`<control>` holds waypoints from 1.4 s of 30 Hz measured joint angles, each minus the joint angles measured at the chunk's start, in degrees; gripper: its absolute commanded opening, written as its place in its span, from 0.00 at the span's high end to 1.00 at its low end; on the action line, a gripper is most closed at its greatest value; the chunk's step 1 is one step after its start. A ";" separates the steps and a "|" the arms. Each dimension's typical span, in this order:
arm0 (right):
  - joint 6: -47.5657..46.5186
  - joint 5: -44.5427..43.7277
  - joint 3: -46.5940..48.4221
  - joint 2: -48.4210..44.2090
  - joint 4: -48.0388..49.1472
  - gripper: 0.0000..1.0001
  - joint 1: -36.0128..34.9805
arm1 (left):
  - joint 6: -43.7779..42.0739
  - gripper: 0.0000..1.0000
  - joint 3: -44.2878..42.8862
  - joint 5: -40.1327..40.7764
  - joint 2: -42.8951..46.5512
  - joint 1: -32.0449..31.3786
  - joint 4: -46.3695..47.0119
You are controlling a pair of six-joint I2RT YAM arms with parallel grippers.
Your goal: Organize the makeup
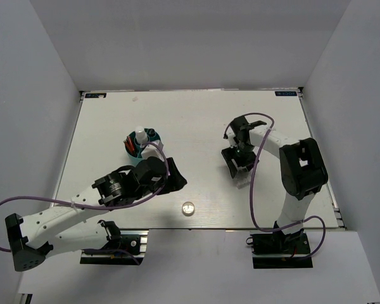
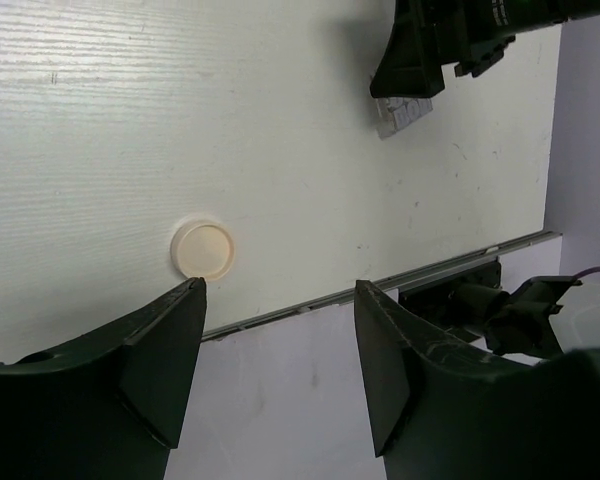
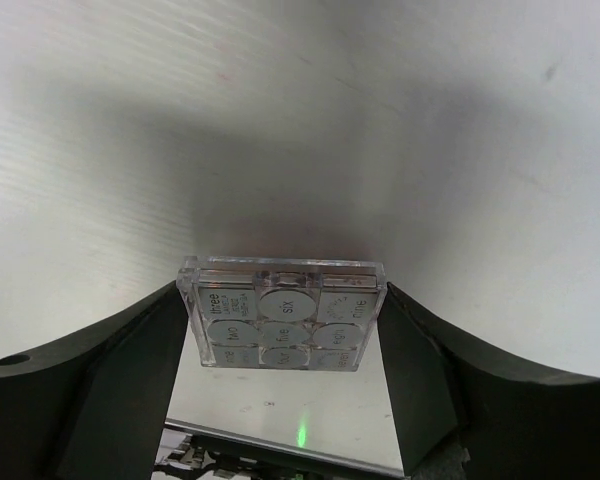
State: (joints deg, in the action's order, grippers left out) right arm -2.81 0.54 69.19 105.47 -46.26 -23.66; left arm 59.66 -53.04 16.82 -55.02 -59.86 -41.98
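A square clear palette [image 3: 280, 318] with round grey pans sits between the fingers of my right gripper [image 3: 284, 350], and both pads press its side edges. From above, that gripper [image 1: 239, 167] stands right of the table's middle with the palette [image 1: 241, 180] at its tips. A tiny round jar [image 1: 188, 208] lies near the front edge. My left gripper [image 1: 175, 177] hovers just left of and behind the jar [image 2: 202, 250], open, with nothing between its fingers [image 2: 170, 340]. A white bottle [image 1: 140, 135] and red and black pencils [image 1: 130, 146] stand in the teal holder [image 1: 153, 134].
The table's front edge rail [image 2: 380, 285] runs just below the jar. In the left wrist view the right arm [image 2: 450, 30] and the palette [image 2: 402, 112] show at top right. White walls enclose the table on three sides.
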 measured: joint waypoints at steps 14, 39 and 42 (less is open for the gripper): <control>-13.62 27.58 33.09 3.63 1.44 0.91 -1.97 | -11.06 0.31 -11.30 -0.13 6.45 0.00 8.24; 11.93 23.93 19.74 4.15 59.10 0.95 -26.29 | -19.30 0.31 -25.27 -0.70 4.02 -0.26 10.73; 13.03 20.11 17.51 5.11 63.34 0.95 -27.43 | -19.30 0.31 -25.22 -0.66 4.52 -0.26 10.71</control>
State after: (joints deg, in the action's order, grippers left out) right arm 10.22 20.64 86.70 110.59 17.08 -51.09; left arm 40.36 -78.26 16.16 -50.50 -60.12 -31.27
